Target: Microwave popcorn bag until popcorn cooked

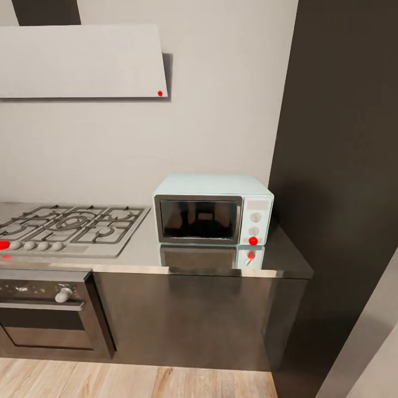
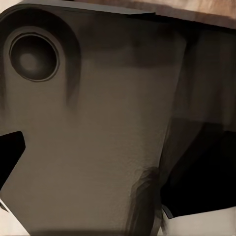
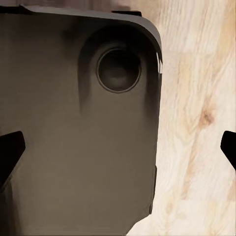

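Pale mint-blue microwave (image 1: 213,210) standing on the grey countertop (image 1: 287,260), right of centre, near the far wall, door shut, red indicator light (image 1: 253,241) lit at its lower right. Gas hob (image 1: 69,226) set into the worktop at left, a small gap from the microwave. Black built-in oven (image 1: 47,315) below the hob, in the dark cabinet front. Range hood (image 1: 80,61) on the wall above. Wooden floor (image 1: 138,381) nearest. Left wrist view up close on a dark robot body panel (image 2: 98,137); fingertips dark at the frame edges, opening impossible to tell. Right wrist view over a dark robot panel (image 3: 73,123) and the plank floor, dark fingertip (image 3: 229,147) at each side, spread wide apart, holding nothing.
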Available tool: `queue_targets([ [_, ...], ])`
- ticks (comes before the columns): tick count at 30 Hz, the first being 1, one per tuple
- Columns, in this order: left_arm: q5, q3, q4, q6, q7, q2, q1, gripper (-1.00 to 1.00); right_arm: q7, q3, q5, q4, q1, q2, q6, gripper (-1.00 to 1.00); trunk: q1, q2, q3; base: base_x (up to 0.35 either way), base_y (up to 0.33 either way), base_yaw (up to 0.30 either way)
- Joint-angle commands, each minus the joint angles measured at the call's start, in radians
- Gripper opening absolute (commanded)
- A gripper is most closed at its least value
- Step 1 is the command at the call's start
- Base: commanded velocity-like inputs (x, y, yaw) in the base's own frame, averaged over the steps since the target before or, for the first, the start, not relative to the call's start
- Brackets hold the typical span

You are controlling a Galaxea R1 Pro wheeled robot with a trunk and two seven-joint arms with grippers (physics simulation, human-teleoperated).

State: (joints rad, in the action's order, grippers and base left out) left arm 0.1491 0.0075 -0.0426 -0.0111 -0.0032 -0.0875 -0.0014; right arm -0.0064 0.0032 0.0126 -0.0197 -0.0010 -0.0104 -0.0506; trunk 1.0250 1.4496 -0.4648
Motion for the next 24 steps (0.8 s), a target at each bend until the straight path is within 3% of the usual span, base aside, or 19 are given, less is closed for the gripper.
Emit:
queue_targets([
  [1,0.008,0.000,0.000,-0.001,0.000,-0.001,0.000,1.00,0.001,0.000,0.002,-0.022,0.000,0.000,0.000,1.00,0.000,0.000,-0.001,0.000,0.000,0.000],
  [6,0.008,0.001,0.001,-0.001,0.000,-0.001,0.000,1.00,0.003,0.001,0.004,-0.282,0.001,-0.006,0.068,1.00,0.000,0.000,-0.001,0.000,0.000,0.000],
  [12,0.009,0.002,0.001,-0.001,0.000,-0.002,0.000,1.00,0.003,0.000,0.004,-0.801,0.001,-0.004,0.391,1.00,0.000,0.000,-0.001,0.000,0.000,0.000],
  [13,0.009,0.002,0.001,-0.001,0.000,-0.002,0.000,1.00,0.002,0.000,0.004,-0.913,0.001,-0.003,0.448,1.00,0.000,0.000,-0.001,0.000,0.000,0.000],
  [14,0.009,0.002,0.001,-0.001,0.000,-0.002,0.000,1.00,0.002,0.000,0.004,-1.095,0.001,0.000,0.531,1.00,0.000,0.000,-0.001,0.000,0.000,0.000],
  [19,0.008,0.002,0.001,-0.001,0.000,-0.002,0.000,1.00,0.001,-0.001,0.004,-1.355,0.001,0.003,0.584,1.00,0.000,0.000,-0.001,0.000,0.000,0.000],
  [24,0.009,0.002,0.001,-0.001,0.000,-0.002,0.000,1.00,-0.045,-0.002,0.004,-1.489,0.000,0.003,0.627,1.00,0.000,0.000,-0.001,0.000,0.000,0.000],
])
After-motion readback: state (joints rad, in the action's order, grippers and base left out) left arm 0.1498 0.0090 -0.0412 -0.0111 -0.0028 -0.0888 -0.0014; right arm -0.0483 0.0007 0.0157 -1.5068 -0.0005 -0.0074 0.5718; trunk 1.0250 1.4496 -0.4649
